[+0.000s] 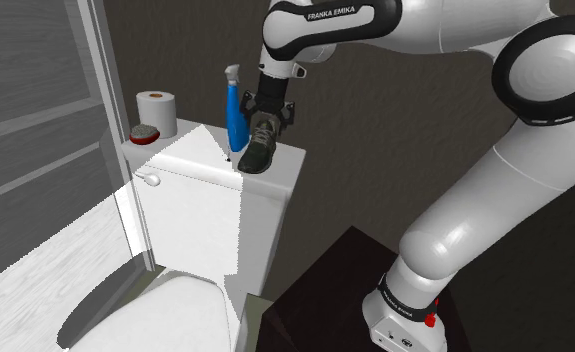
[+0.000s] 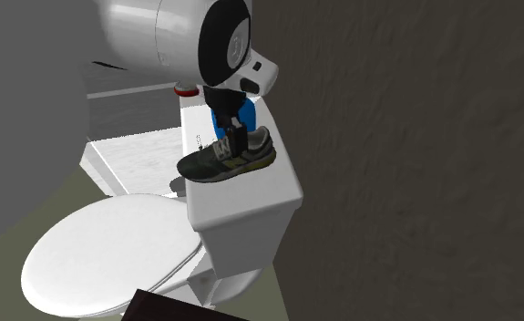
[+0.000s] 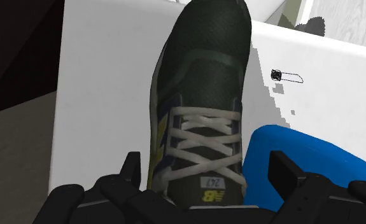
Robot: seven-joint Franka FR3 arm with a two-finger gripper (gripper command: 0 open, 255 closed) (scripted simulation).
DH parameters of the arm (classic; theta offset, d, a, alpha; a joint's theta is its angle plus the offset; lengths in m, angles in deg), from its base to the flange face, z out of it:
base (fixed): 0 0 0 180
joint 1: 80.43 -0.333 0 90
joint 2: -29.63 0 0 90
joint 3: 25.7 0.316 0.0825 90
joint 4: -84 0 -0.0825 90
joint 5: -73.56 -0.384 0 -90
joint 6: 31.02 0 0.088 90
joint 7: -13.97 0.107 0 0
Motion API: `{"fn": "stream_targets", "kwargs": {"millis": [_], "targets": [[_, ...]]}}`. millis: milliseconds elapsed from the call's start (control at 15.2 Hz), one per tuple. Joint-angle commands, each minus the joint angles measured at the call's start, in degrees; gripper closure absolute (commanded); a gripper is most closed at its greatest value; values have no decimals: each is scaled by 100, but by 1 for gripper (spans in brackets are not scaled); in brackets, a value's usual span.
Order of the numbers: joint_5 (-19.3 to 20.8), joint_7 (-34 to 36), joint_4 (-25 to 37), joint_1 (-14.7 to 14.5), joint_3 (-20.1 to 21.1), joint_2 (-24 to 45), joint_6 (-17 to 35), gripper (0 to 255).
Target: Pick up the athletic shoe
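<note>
So the biggest thing here is the white arm [image 1: 445, 200], reaching up off its stand [image 1: 405, 325] and bending over a white toilet. I'll place everything else by the tank lid [image 1: 200, 150].

The toilet's closed seat [image 2: 105, 251] sits below the tank lid and out in front of it. A dark wall runs right behind the tank lid.

The athletic shoe [image 3: 200, 108] is dark olive-grey with pale laces and a bit of yellow on the side. It's sitting on the tank lid at the end nearest the arm's stand, lying crosswise, with the toe poking a little past the lid's front edge.

The black gripper [image 3: 207, 168] is right above the tank lid, down over the laced part of the shoe. Its fingers are spread, one on each side of the shoe, and from the wrist view neither looks pressed against it.

A blue upright thing [image 1: 235, 120] stands on the tank lid just beside the shoe, towards the lid's middle. A toilet roll [image 1: 156, 108] is at the lid's far end, with a small red thing [image 1: 144, 134] next to it. There's also a tiny pin-like bit [image 3: 286, 76] lying on the lid near the blue thing.
</note>
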Motion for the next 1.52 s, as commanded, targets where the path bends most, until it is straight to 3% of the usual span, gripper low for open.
{"fn": "stream_targets", "kwargs": {"millis": [0,264,330,924,1452], "targets": [[0,7,-114,2,4,37,154,0],[-2,-3,-280,-1,11,68,351,0],[-1,-5,-274,0,10,74,352,255],[-2,-3,-280,-2,10,69,351,255],[10,32,263,9,-12,-3,-262,255]]}}
